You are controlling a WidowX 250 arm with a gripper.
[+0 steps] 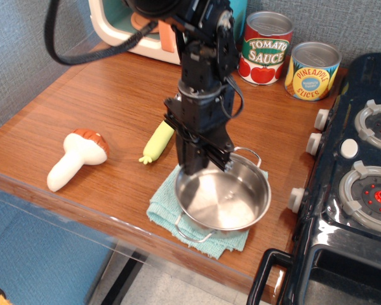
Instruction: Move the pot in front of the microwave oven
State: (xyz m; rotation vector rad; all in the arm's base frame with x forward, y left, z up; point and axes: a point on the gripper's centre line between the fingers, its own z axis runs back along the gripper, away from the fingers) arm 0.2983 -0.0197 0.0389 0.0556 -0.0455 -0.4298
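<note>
The shiny steel pot [225,203] with two wire loop handles rests on a teal cloth [164,206] near the table's front edge and tilts a little. My gripper [200,166] points down and is shut on the pot's far-left rim, one finger inside and one outside. The microwave oven [114,25], cream with a teal front and an orange handle, stands at the back left, mostly cut off by the frame and partly hidden behind my arm.
A yellow-green spoon handle [157,141] lies just left of my gripper. A toy mushroom [76,157] lies at the left. A tomato sauce can [267,47] and a pineapple can [312,70] stand at the back. The black stove [362,190] fills the right.
</note>
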